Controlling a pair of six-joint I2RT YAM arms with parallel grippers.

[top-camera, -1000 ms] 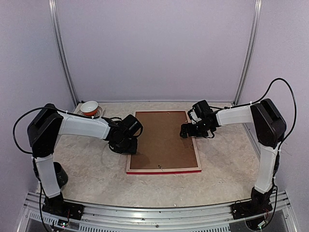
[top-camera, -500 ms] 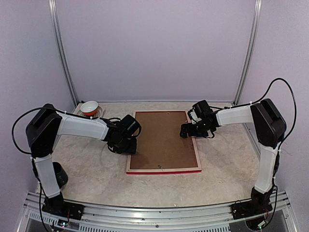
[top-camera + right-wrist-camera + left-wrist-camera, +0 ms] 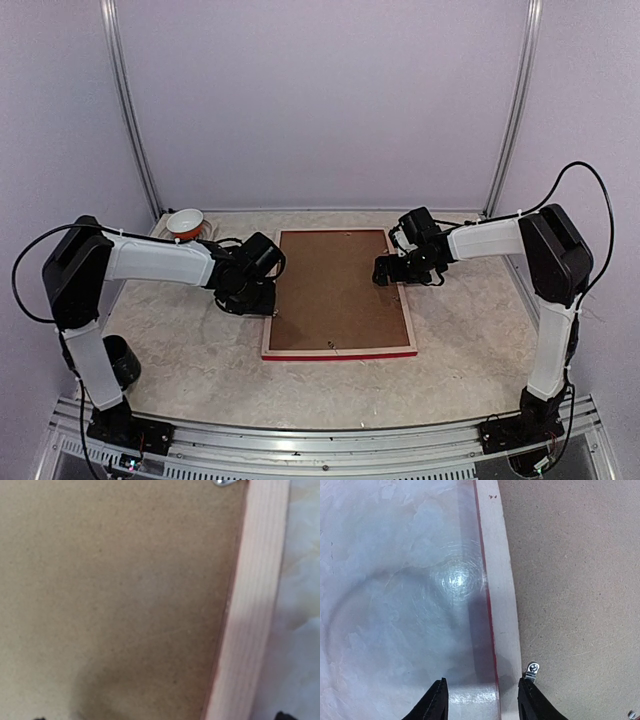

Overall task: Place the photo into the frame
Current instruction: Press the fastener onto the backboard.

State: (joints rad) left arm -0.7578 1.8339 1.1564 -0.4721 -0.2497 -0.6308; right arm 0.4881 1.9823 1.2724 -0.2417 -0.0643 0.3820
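The frame (image 3: 338, 351) lies face down in the middle of the worktop (image 3: 190, 355), pale wood back up and a red edge showing along its near side. The brown backing board (image 3: 335, 290) sits inside it. The photo is not visible; whether it lies beneath the board I cannot tell.

The left claw (image 3: 482, 705) hovers over the frame's left rail, its jaws about half open astride the wood and gripping nothing, with a small metal tab (image 3: 532, 670) just beside one fingertip. The right claw (image 3: 382, 270) is over the frame's right rail, its jaws spread wide and empty.
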